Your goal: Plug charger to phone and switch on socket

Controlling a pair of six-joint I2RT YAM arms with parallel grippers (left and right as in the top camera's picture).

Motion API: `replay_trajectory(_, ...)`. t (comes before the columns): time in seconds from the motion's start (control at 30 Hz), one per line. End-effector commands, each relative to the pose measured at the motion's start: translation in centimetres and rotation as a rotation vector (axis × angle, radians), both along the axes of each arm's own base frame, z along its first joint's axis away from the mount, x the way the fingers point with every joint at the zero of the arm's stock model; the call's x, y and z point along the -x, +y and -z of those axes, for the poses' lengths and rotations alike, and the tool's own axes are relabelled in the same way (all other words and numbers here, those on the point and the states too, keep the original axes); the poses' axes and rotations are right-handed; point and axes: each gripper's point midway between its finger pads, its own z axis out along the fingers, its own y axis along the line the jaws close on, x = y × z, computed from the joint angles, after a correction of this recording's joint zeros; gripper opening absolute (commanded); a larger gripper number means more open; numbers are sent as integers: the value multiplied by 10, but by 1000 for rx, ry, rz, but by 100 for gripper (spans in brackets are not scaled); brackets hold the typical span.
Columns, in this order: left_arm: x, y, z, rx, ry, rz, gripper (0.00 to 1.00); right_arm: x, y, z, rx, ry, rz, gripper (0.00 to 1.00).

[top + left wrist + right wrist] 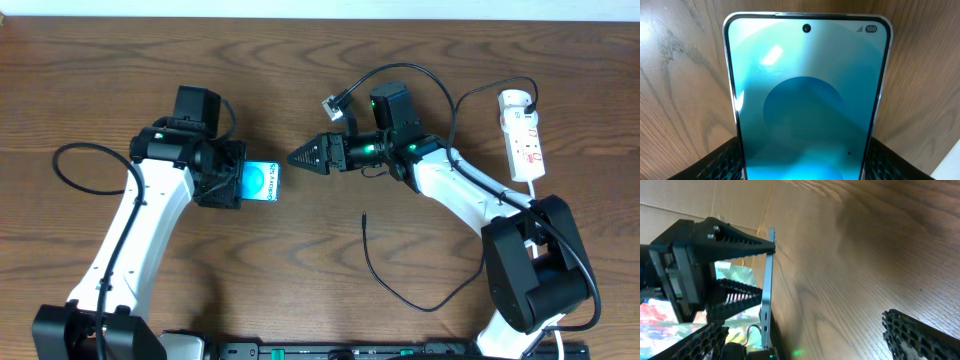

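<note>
My left gripper [245, 185] is shut on the phone [265, 182], whose light blue screen faces up. In the left wrist view the phone [805, 95] fills the frame, with a finger [725, 160] pressed against each long edge. My right gripper [297, 158] points left, just right of the phone, open and holding nothing. Its wrist view shows the phone [767, 290] edge-on, its port end facing the camera. The charger [385, 280] lies loose on the table, its small tip [364, 214] below the right gripper. The white socket [522, 135] lies at the far right.
A thicker black robot cable with a pale connector [333, 103] loops behind the right arm. A black cable runs to the socket's far end [532, 98]. A black rail [350, 350] lines the table's front edge. A cable loop [70, 165] lies left of the left arm.
</note>
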Motion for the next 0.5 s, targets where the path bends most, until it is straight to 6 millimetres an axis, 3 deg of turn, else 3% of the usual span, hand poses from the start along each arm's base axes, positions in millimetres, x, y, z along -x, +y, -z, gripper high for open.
replay_trajectory(0.0,1,-6,-2,-1,-7,-21,7,6,13,-5,1,-14,-19,99)
replay_trajectory(0.47,-2,-22,-5,29,-26,-5,7,25,33,-14,-35,7,-75,99)
